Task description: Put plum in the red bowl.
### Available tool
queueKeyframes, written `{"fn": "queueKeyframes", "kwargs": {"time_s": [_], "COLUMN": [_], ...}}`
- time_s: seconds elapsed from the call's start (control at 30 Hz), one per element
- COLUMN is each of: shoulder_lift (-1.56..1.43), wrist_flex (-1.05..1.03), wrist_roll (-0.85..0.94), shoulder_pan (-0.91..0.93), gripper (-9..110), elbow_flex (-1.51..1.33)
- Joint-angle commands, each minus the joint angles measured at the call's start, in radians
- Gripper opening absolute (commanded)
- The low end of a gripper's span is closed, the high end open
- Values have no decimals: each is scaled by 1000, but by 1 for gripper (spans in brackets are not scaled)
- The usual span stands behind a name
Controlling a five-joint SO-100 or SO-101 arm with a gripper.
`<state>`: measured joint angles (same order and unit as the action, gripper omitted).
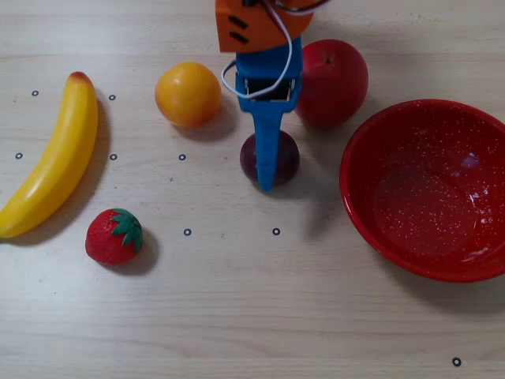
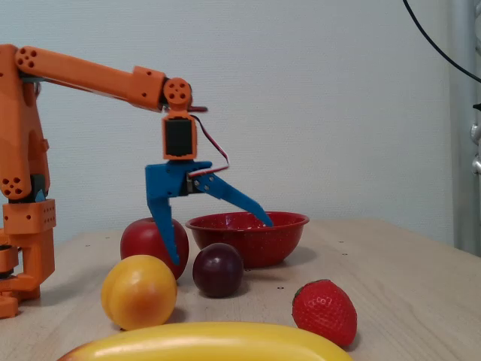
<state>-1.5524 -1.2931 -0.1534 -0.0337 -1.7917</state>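
Approach step. I have the hand (image 2: 222,241) spread wide above the plum (image 2: 218,270), holding nothing. In the fixed view one finger points down just left of the plum, in front of the apple (image 2: 154,239); the other angles out to the right, its tip in line with the bowl (image 2: 248,235) rim. The plum sits on the surface (image 1: 252,316) between the orange (image 1: 188,94) and the bowl, just in front of the apple, not touching either as far as I can see. From overhead the hand (image 1: 266,178) lies across the plum (image 1: 286,158); I can't judge the height gap from that angle. Next I need to lower straight down until the fingers straddle the plum, clear of the apple, then close.
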Motion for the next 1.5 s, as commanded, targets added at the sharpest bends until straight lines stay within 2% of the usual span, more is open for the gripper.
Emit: {"fn": "queueKeyframes", "kwargs": {"time_s": [0.0,0.53,1.47], "shoulder_lift": [-8,187,239], "wrist_flex": [25,43,72], "wrist_roll": [-5,3,-9], "shoulder_pan": [12,12,14], "gripper": [58,57,56], "elbow_flex": [112,232,230]}}
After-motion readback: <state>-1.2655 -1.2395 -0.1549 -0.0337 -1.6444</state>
